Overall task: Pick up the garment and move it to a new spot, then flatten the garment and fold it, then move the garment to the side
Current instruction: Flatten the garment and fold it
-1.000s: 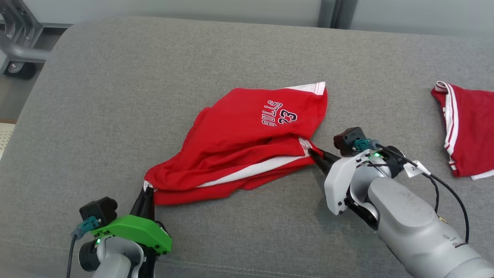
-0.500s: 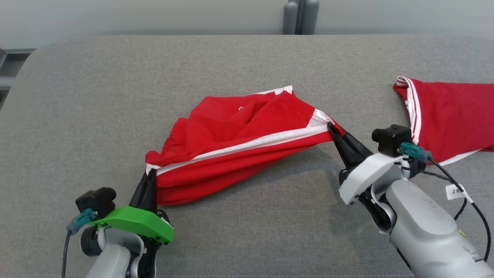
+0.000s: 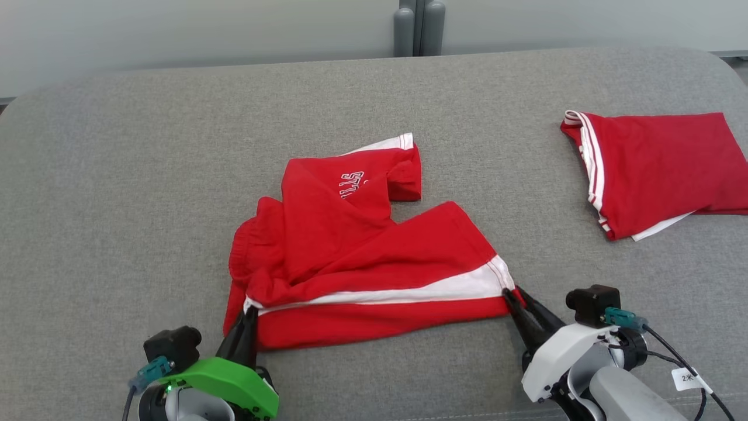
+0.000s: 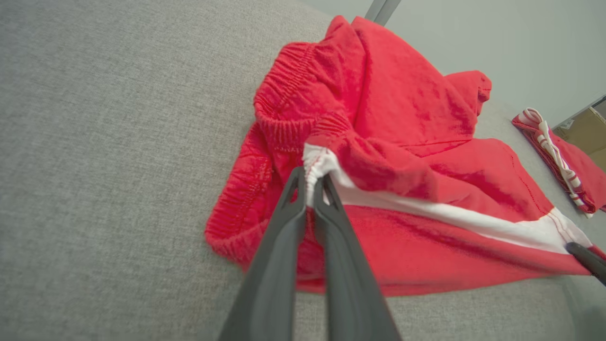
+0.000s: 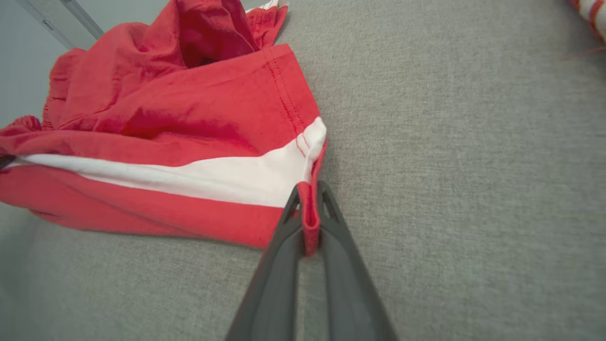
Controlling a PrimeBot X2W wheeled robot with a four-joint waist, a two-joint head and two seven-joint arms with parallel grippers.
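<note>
My left hand [image 3: 250,313] pinches only a small bite of gathered waistband at the left corner of the red shorts [image 3: 362,257]. I judge a sharp pull could tear it free. The far leg lies doubled over the middle of the shorts and may stay bunched. At the right corner my right hand [image 3: 511,295] is clamped on a thin stitched hem, which could slip out. The cloth is soft and matte with a white side stripe. The grey cushion [image 3: 117,175] beneath is coarse weave and may drag it. Well right of the shorts lies a folded red garment [image 3: 654,164].
</note>
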